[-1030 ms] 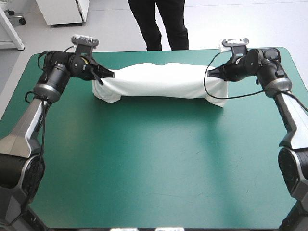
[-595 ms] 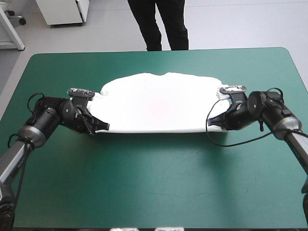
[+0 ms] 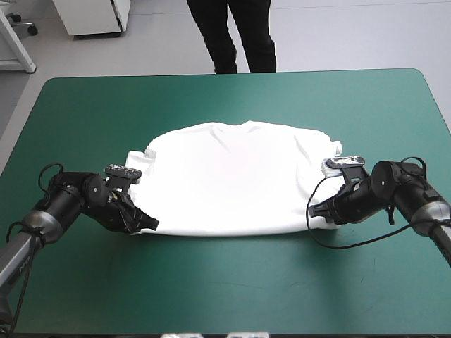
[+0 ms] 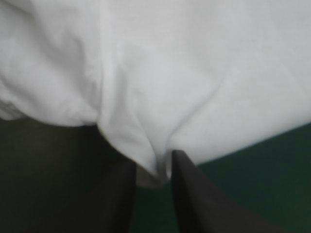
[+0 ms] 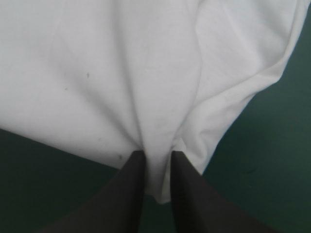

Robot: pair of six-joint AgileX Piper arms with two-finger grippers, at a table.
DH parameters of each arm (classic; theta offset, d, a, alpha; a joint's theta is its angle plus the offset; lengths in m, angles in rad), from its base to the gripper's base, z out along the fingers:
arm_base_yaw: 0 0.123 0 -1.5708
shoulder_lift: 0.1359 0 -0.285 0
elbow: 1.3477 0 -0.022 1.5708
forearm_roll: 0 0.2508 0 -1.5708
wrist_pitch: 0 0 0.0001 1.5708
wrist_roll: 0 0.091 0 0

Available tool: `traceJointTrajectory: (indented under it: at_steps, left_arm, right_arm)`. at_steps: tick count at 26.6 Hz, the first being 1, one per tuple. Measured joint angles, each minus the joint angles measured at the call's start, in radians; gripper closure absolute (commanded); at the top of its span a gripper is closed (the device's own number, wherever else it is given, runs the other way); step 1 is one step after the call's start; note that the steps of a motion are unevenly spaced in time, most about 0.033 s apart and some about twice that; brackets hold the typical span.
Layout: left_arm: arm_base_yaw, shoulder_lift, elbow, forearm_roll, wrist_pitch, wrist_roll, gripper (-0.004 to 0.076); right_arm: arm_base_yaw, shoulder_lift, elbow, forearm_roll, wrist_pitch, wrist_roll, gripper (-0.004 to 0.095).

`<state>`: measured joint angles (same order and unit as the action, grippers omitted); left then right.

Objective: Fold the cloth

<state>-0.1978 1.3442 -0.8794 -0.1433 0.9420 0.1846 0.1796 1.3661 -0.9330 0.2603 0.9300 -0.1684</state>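
Left hand [image 3: 153,224] and right hand [image 3: 312,210] pulled the T-shirt [image 3: 232,176] nearer, seemingly flatter.

Black jointed arms [image 3: 70,204], silver-grey links [image 3: 17,243], black fin-shaped gripper fingers [image 5: 189,196]

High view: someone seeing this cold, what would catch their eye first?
First, the white short-sleeved T-shirt, spread wide across the middle of the teal-green table cover. Next, the black-fingered pair at its near edge: the left gripper is opening at the near left corner and the right gripper at the near right corner. Both are low over the table, and the cloth puckers where they pinched it.
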Motion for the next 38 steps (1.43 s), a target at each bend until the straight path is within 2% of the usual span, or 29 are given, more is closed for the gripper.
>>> traceJointTrajectory:
  at_steps: [1, 2, 6, 8, 11, 16, 23, 38]
  left_arm:
    - [0.000, 0.000, 0.000, -0.007, 0.005, 0.012, 0.0156]
    - [0.000, 0.000, 0.000, -0.015, 0.015, 0.015, 0.0132]
    - [0.000, -0.030, -0.047, 0.012, 0.068, -0.031, 0.0194]
    - [0.000, -0.078, -0.085, 0.088, 0.073, -0.105, 0.0234]
    - [0.006, -0.122, -0.120, 0.199, 0.095, -0.200, 0.0251]
    - [0.091, -0.118, -0.127, 0.180, 0.099, -0.227, 0.0251]
    - [0.230, -0.031, -0.155, 0.072, 0.070, -0.160, 0.0251]
    - [0.238, 0.233, -0.167, 0.028, -0.056, -0.099, 0.0252]
  right_arm:
    - [0.000, 0.005, 0.000, 0.001, 0.005, 0.000, 0.0355]
    - [0.000, 0.005, 0.000, 0.005, 0.010, 0.000, 0.0355]
    - [0.000, -0.010, -0.081, -0.002, 0.052, 0.031, 0.0354]
    - [0.000, -0.039, -0.149, -0.033, 0.068, 0.054, 0.0354]
    - [0.000, -0.070, -0.223, -0.065, 0.104, 0.081, 0.0354]
    - [0.000, -0.087, -0.256, -0.073, 0.132, 0.088, 0.0354]
    - [0.000, -0.091, -0.257, -0.080, 0.141, 0.091, 0.0355]
    - [0.000, -0.091, -0.258, -0.084, 0.140, 0.091, 0.0355]
